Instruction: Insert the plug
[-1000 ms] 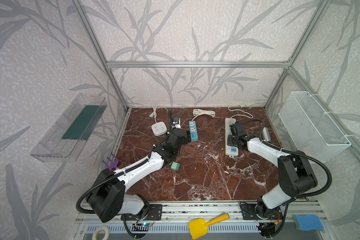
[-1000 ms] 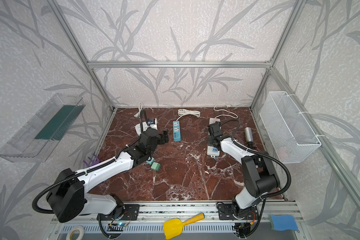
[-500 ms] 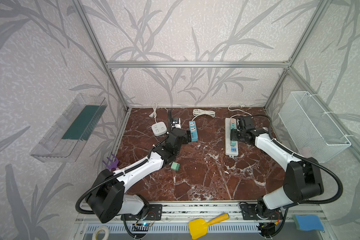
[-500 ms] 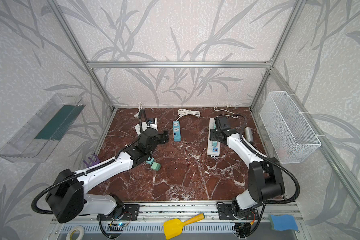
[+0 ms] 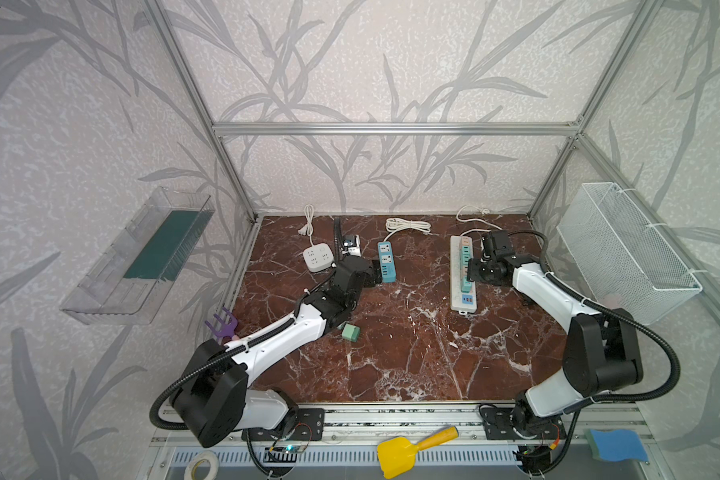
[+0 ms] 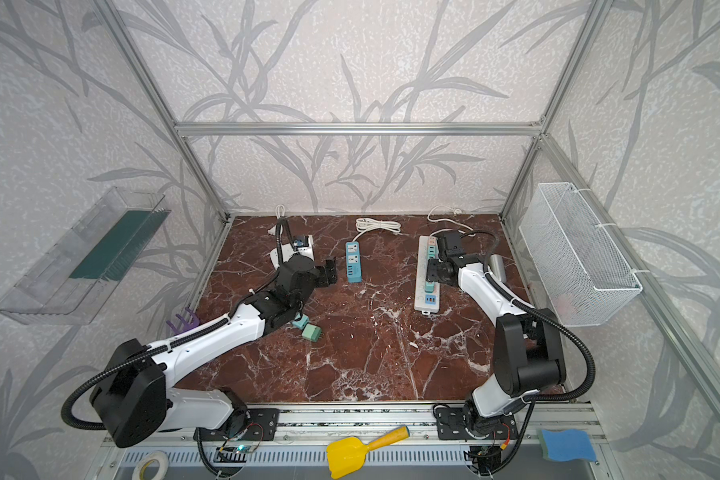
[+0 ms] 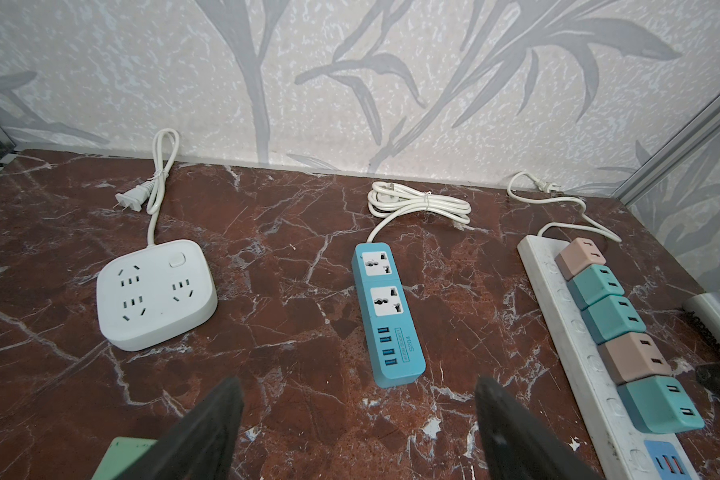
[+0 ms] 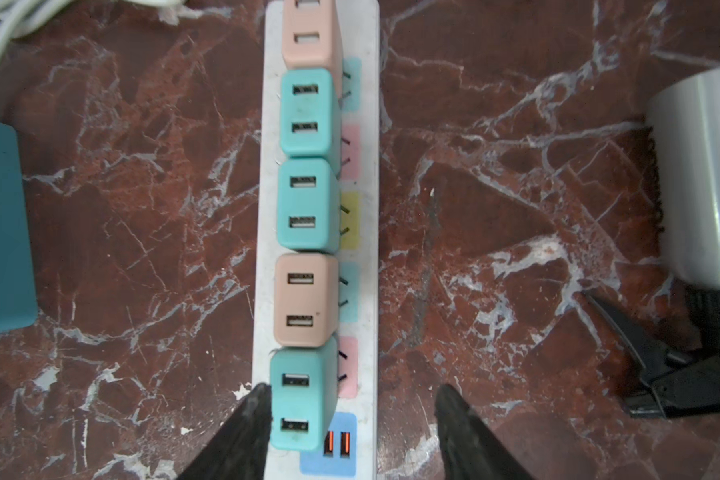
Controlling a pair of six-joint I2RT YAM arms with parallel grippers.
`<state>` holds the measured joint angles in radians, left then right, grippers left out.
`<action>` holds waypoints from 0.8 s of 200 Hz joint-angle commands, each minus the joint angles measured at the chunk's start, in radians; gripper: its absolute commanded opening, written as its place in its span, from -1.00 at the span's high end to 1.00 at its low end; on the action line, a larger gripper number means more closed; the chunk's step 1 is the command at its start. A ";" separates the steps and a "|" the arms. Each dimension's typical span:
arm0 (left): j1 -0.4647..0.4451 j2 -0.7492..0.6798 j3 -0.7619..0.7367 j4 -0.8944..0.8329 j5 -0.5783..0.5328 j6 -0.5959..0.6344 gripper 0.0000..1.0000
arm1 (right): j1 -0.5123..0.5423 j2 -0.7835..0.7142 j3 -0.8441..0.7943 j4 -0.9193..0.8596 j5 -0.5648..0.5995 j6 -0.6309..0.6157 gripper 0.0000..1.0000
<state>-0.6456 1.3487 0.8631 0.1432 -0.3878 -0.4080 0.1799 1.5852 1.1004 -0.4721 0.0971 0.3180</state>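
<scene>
We see the teal plug (image 8: 302,399) standing upright in the long white strip (image 8: 368,249), last in a row of five chargers and touching the pink one (image 8: 306,299) next to it, with the strip's orange-lit USB ports (image 8: 335,442) just beside it. The right claw (image 8: 354,390) hangs over this end of the strip with its jaws apart. One finger (image 8: 246,432) sits just beside the plug's outer face, and we cannot tell whether it touches. The other finger stands clear beyond the strip's far edge. In both top views this strip (image 5: 458,291) lies lengthwise on the right half of the marble worktop (image 5: 412,353), and a silver cylinder (image 8: 707,187) lies near it on the side away from the middle. Farther left lie a blue strip (image 7: 387,316) and a square white block (image 7: 154,291), well apart, each with its white cord running toward the back wall. The left claw (image 7: 358,382) hovers high before the blue strip, its jaws wide apart. A loose green plug (image 5: 351,332) lies on the worktop close under the left arm.
</scene>
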 commanded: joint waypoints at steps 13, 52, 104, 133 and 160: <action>0.004 0.001 0.002 0.004 -0.006 -0.009 -0.76 | -0.035 0.045 -0.036 0.007 -0.053 0.009 -0.22; 0.008 0.007 0.003 0.005 -0.010 -0.003 -0.76 | -0.045 0.016 -0.054 0.011 -0.070 0.007 -0.19; 0.037 0.081 0.098 -0.127 0.060 0.031 -0.74 | -0.045 -0.102 -0.041 0.052 -0.188 -0.022 -0.36; 0.073 0.240 0.268 -0.322 0.202 -0.022 -0.75 | -0.045 -0.146 -0.118 0.170 -0.276 0.001 -0.45; 0.083 0.427 0.505 -0.556 0.162 -0.041 -0.75 | -0.045 -0.181 -0.183 0.230 -0.303 0.004 -0.53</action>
<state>-0.5724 1.6562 1.2076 -0.1501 -0.2352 -0.4152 0.1371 1.4372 0.9726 -0.3206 -0.1448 0.3180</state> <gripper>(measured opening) 0.875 0.752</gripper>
